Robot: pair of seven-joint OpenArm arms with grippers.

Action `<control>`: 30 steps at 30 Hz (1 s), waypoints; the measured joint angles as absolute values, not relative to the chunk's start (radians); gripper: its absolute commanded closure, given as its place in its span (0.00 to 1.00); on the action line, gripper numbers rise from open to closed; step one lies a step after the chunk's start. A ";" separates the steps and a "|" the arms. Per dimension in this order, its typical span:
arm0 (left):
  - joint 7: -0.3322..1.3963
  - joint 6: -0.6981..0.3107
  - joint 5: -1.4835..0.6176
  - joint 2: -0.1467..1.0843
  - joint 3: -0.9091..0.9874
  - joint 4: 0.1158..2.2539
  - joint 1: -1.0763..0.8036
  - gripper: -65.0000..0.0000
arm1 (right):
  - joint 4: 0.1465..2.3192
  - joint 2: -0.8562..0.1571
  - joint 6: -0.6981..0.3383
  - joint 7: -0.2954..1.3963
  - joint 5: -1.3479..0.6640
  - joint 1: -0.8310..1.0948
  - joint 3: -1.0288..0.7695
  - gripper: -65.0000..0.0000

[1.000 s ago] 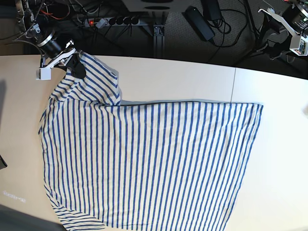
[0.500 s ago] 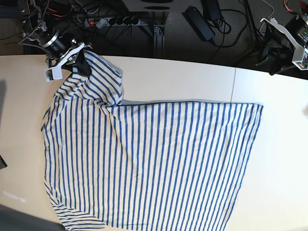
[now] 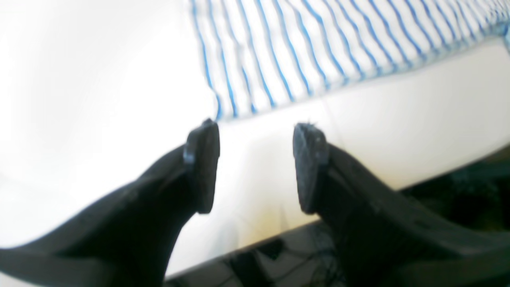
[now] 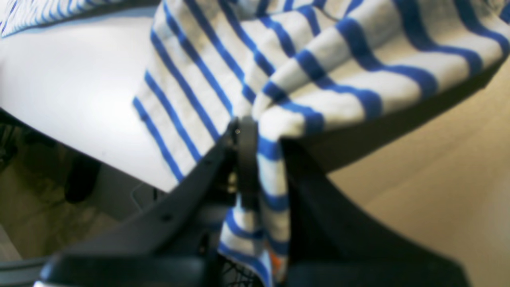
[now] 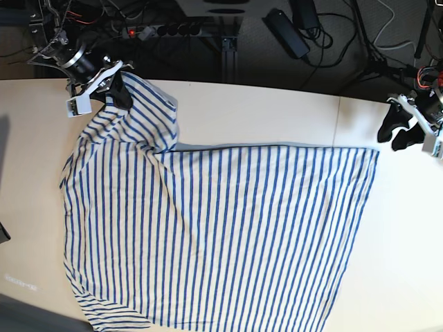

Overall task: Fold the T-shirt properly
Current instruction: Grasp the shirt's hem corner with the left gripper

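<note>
T-shirt lies spread over most of my counter, stripes running front to back, not yet folded (so I judge this the spreading-out step). My right pincer is clamped on a bunched sleeve edge at the far corner, where the cloth lifts off the counter and a small orange mark peeks out below the pads. My left pincer hovers with its jaws apart and nothing between them, just beside the shirt's other far corner without touching it. Next, I think, the left must come down on that corner and close, so both ends can be drawn taut. Behind the counter's far edge a power strip and cables lie on the dark floor; nothing on the counter blocks me.
</note>
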State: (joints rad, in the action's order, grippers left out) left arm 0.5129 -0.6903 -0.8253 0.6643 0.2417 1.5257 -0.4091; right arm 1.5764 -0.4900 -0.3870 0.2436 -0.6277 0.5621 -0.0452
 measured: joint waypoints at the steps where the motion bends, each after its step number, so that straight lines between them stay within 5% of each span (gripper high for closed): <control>1: 0.536 -0.689 -0.839 0.662 0.226 1.487 -0.378 0.49 | 1.576 -0.490 -0.387 0.244 -0.627 0.562 -0.045 1.00; 17: 0.611 -0.685 -0.979 0.638 0.082 1.201 -0.119 0.44 | 1.578 -0.490 -0.387 0.243 -0.607 0.562 -0.045 1.00; 30: 0.589 -0.659 -0.862 0.553 -0.035 1.176 0.000 0.44 | 1.578 -0.490 -0.387 0.243 -0.606 0.562 -0.045 1.00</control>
